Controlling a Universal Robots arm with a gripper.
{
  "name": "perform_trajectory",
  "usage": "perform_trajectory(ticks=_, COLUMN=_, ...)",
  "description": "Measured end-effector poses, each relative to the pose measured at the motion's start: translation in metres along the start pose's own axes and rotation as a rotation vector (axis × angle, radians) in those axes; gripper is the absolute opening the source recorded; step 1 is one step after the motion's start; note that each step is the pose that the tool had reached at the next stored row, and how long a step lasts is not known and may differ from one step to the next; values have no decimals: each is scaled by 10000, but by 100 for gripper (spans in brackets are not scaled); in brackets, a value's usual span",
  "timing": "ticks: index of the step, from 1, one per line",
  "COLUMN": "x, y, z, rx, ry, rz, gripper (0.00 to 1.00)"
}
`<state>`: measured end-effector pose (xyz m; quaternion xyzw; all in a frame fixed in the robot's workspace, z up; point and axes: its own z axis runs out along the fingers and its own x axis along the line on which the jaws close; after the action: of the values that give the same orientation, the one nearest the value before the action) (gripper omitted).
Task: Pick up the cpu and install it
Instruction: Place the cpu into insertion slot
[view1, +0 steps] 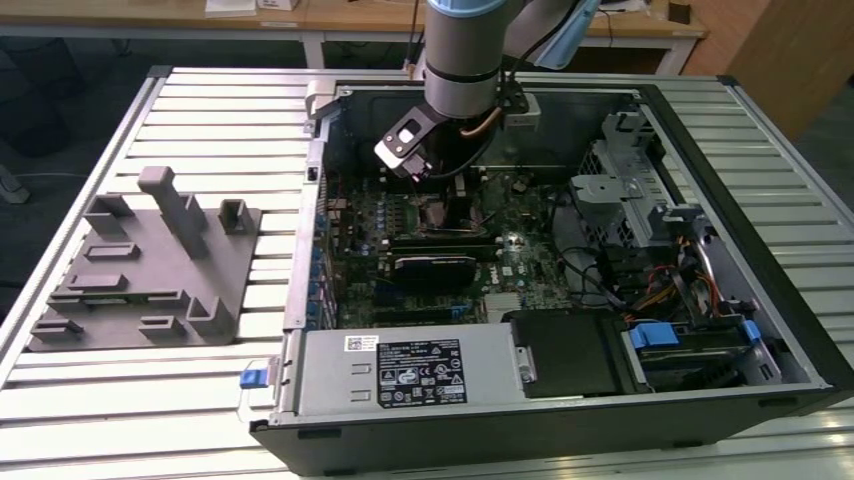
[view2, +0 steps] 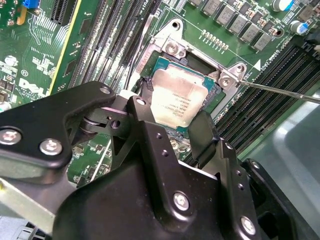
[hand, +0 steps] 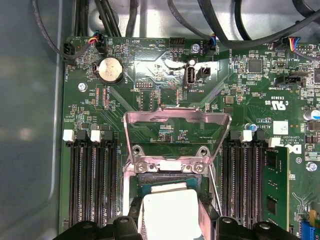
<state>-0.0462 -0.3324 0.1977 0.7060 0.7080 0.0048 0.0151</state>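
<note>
The cpu (view2: 176, 97), a flat square chip with a pale silvery top, sits low over the open socket (view2: 212, 92) on the green motherboard, slightly tilted. In both wrist views my gripper (view2: 172, 112) has its black fingers (view2: 202, 132) pressed against two opposite edges of the chip, shut on it. The first wrist view has the cpu (hand: 169, 212) between the fingertips of the gripper (hand: 170, 225), just below the raised metal load plate (hand: 176, 120). In the exterior view the gripper (view1: 447, 190) reaches down into the open computer case (view1: 801, 330), over the middle of the board.
A thin socket lever (view2: 282, 91) sticks out beside the socket. Memory slots (hand: 90, 185) flank it on both sides. A grey plastic tray (view1: 140, 265) with upright posts lies at the exterior view's left. The power supply (view1: 400, 370) and drive cage (view1: 627, 200) crowd the case.
</note>
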Motion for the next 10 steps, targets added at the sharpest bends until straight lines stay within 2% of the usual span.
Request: perform_trajectory(ticks=10, x=0, y=0, z=14, rx=0, ry=0, rz=0, gripper=56)
